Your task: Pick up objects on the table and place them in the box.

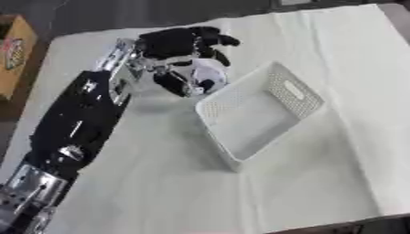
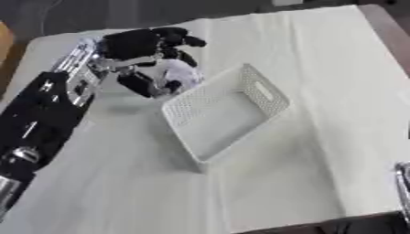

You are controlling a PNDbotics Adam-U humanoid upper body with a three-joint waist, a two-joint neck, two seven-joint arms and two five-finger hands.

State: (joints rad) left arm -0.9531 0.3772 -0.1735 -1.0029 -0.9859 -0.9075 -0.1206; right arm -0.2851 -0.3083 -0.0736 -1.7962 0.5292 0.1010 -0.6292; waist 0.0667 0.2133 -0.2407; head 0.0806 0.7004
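Observation:
My left hand reaches in from the lower left and is shut on a white rounded object with a dark spot low on it; fingers curl over its top and the thumb presses from below. The object hangs just left of the far-left corner of the white perforated box, which lies askew mid-table and shows nothing inside. What the object is I cannot make out. A small sliver of silver metal shows at the right edge in the right eye view; my right hand is in neither view.
A pale cloth covers the table. A brown cardboard box stands off the table's left side. The table's near edge runs along the bottom right.

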